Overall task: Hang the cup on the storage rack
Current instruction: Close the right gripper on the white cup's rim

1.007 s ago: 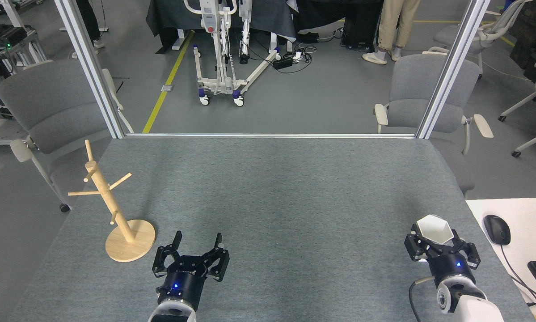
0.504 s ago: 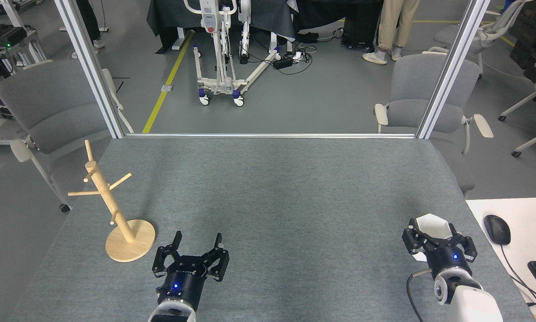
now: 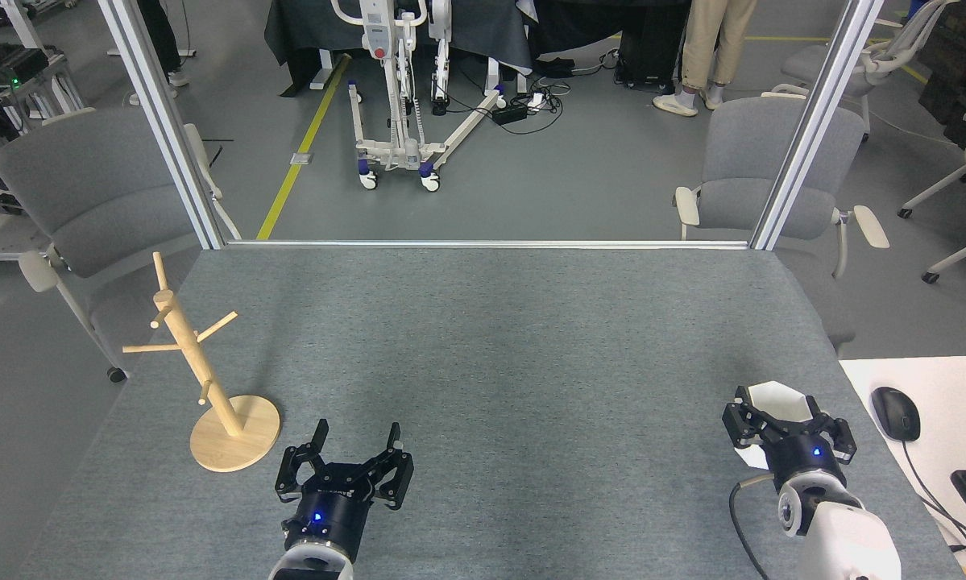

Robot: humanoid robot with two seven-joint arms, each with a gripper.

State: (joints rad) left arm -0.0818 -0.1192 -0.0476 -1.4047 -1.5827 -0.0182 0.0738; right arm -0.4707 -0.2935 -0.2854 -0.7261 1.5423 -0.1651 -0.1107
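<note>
Right gripper (image 3: 787, 419) clenches the cup (image 3: 777, 399) near the table (image 3: 499, 338) edge, slightly higher now — left gripper (image 3: 352, 457) released, storage rack (image 3: 201, 374) well apart.

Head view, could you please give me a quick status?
Left gripper open, empty. Right gripper shut on cup, low over table. Storage rack far left, pegs bare. Path clear.

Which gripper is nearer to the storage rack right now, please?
Left. The left gripper sits just right of the storage rack base; the right gripper, around the cup, is across the table.
</note>
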